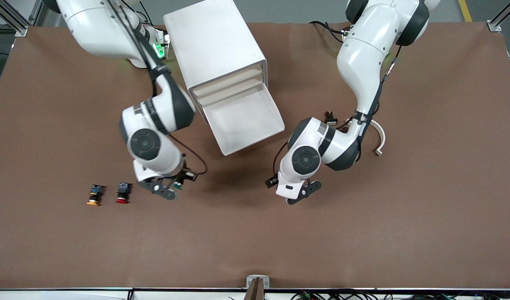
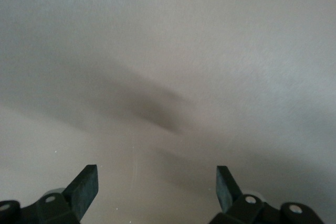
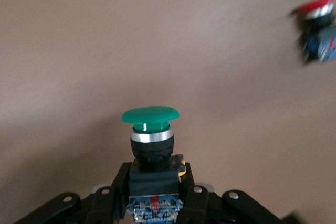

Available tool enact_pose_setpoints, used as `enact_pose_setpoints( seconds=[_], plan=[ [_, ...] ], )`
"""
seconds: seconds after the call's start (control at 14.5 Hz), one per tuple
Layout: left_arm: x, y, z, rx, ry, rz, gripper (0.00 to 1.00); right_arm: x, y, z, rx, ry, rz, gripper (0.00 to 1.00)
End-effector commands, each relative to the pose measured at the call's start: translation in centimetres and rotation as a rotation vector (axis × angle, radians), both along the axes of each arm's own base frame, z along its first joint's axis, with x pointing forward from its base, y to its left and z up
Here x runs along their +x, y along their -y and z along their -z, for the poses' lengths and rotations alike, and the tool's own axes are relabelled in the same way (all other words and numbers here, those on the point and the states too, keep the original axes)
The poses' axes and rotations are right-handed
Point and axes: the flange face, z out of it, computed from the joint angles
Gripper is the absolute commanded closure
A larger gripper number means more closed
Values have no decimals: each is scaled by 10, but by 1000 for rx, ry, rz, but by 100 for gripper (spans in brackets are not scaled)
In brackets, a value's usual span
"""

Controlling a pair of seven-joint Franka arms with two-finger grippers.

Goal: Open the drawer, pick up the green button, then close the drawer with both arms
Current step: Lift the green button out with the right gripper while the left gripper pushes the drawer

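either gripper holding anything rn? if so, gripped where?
The right gripper holds the green button by its black-and-blue body, cap pointing away from the fingers, over bare table beside the red button. The left gripper is open, empty.

The brown tabletop [image 1: 405,233] carries a white cabinet [image 1: 213,46] near the edge by the robots' bases. A yellow-capped button [image 1: 95,195] and a red-capped button [image 1: 123,193] lie just beside each other toward the right arm's end.

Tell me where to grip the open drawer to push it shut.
No pinch needed: press the drawer's cream front edge, nearest the front camera, from the camera side toward the cabinet. It stands pulled out and angled, so push along its slant. The open left gripper is free; the right gripper holds the button.
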Motion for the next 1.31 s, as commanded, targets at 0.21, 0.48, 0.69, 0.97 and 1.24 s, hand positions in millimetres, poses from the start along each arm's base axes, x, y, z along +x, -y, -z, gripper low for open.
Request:
enact_pose_setpoints(
  seconds=[0.21, 0.48, 0.69, 0.97, 1.24],
  plan=[
    [-34, 36, -9, 32, 24, 25, 1, 9, 97, 21, 30, 24, -152, 100],
    [-55, 61, -12, 27, 29, 52, 1, -1, 142, 63, 42, 82, -241, 100],
    [-66, 78, -11, 13, 51, 63, 1, -3, 140, 71, 42, 74, -255, 100],
    [-86, 98, -11, 11, 51, 99, 1, -3, 133, 91, 41, 80, -268, 100],
    [-111, 122, -11, 12, 49, 117, 1, -7, 128, 102, 42, 63, -271, 100]
  ],
)
